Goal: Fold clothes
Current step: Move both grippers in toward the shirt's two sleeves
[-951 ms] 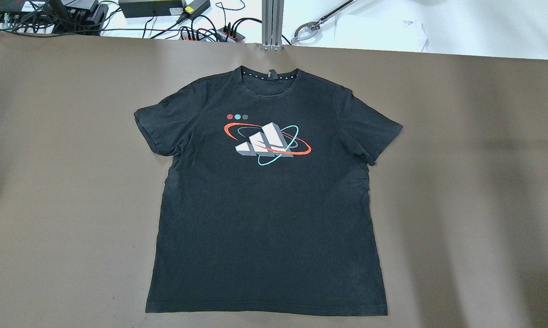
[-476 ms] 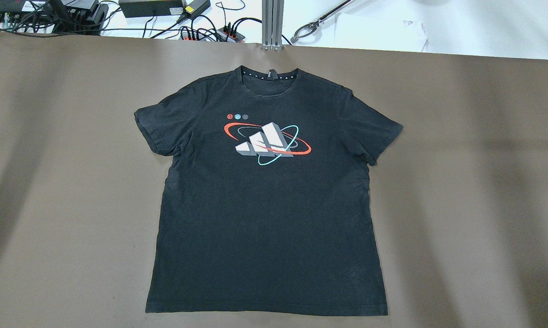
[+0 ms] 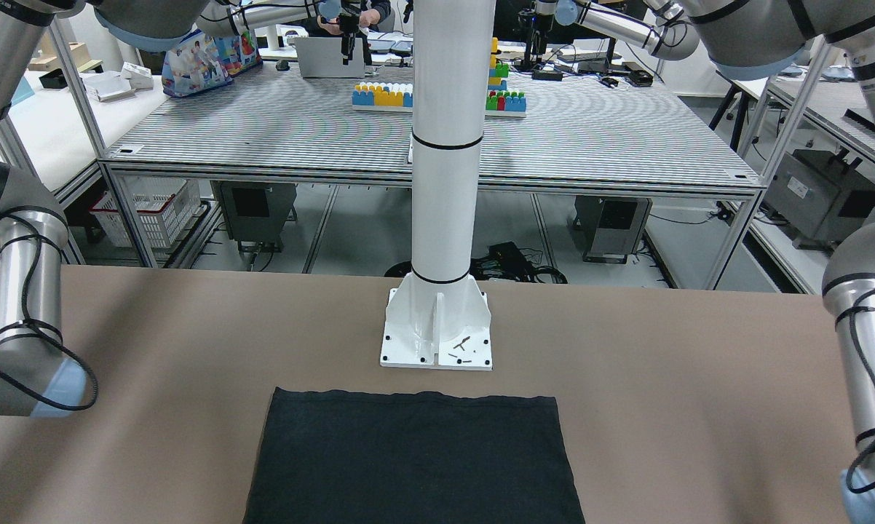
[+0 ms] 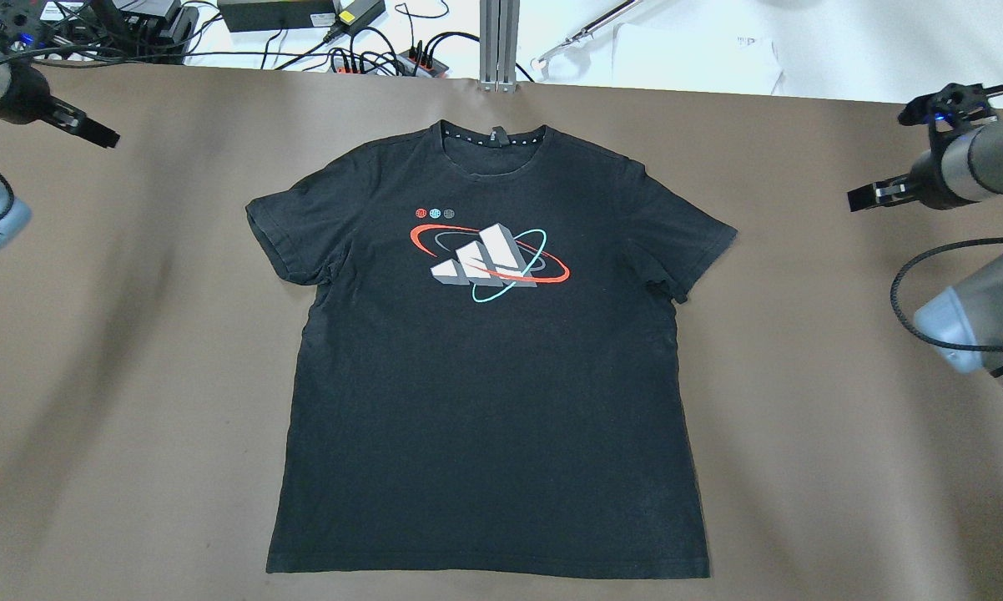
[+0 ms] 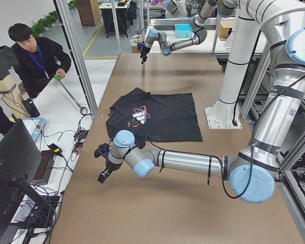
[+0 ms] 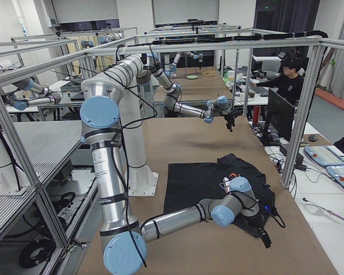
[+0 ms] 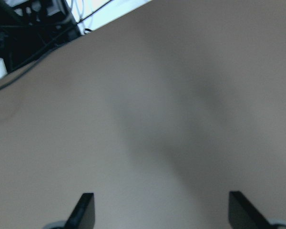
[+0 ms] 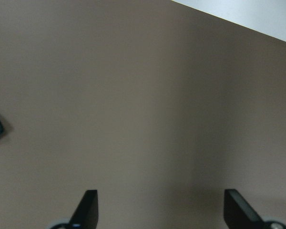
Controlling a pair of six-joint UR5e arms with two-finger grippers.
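The black T-shirt [image 4: 485, 376] lies flat on the brown desk [image 4: 802, 417]. No fold is made yet. The left pincer [image 7: 159, 210] and right pincer [image 8: 159, 207] are spread apart, holding nothing.

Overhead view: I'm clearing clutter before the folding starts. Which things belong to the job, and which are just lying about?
Job in hand:
black T-shirt, spread flat on the brown table
left claw, open
right claw, open

Lying about, beyond the table's far edge:
power adapter
cables
white paper
metal rod
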